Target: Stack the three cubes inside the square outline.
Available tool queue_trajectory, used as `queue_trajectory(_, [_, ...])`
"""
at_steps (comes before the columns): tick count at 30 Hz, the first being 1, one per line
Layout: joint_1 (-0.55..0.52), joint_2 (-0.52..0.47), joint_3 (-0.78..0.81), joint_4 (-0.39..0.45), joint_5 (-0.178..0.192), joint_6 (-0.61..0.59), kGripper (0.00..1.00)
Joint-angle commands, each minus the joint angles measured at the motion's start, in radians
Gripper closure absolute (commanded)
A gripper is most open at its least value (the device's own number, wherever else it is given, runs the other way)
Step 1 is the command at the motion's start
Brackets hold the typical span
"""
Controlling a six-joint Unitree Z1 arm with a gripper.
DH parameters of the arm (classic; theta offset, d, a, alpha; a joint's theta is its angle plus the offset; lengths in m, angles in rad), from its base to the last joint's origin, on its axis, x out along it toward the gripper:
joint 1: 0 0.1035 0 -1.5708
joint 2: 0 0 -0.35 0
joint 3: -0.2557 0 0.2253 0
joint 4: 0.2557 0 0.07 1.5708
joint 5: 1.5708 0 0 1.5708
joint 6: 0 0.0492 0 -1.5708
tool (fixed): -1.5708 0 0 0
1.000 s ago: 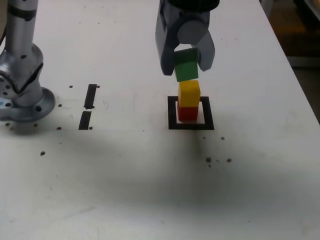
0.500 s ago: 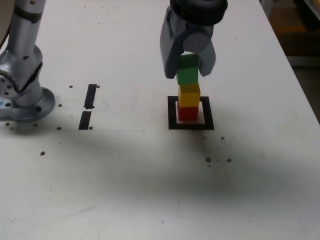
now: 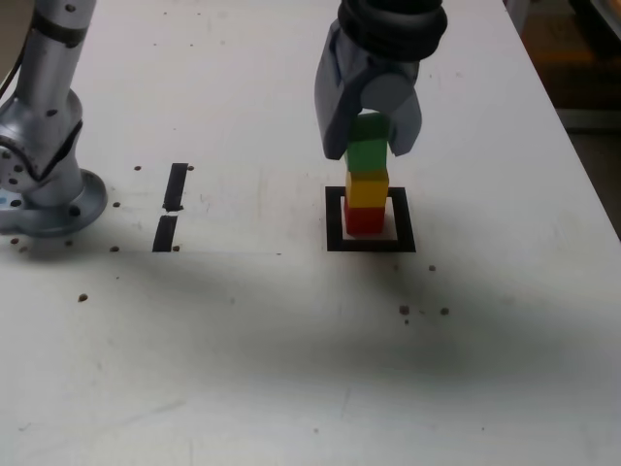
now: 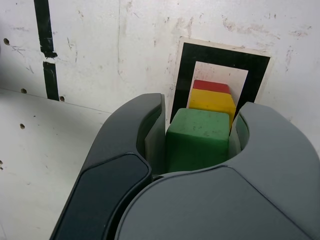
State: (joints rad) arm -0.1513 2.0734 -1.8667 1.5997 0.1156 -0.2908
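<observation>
My gripper (image 3: 369, 146) is pinching the green cube (image 3: 367, 152) by opposite flat sides, resting it on the yellow cube (image 3: 367, 188) above the red cube (image 3: 365, 219), inside the square outline (image 3: 335, 221). It's looking light, rigid, topple-prone.

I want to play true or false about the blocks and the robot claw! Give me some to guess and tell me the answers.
1. The claw is squeezing the green block. True.
2. The red block is at the top of the pile. False: it is at the bottom, under the yellow block.
3. The pile stands inside the black square. True.
4. The two short black strips are on the exterior view's right of the square. False: they are on its left.
5. The green block is lying on the table by itself. False: it is up above the yellow block, between the claw's jaws.
</observation>
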Motion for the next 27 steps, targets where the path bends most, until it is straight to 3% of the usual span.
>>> queue_trajectory(1, [0.001,0.005,-0.004,0.009,-0.001,0.001,0.63])
queue_trajectory(14, [0.006,0.020,0.005,0.003,-0.014,0.018,0.13])
queue_trajectory(22, [0.009,-0.013,0.011,0.020,-0.013,0.023,0.02])
queue_trajectory(27, [0.009,-0.176,0.032,0.032,0.000,0.077,0.00])
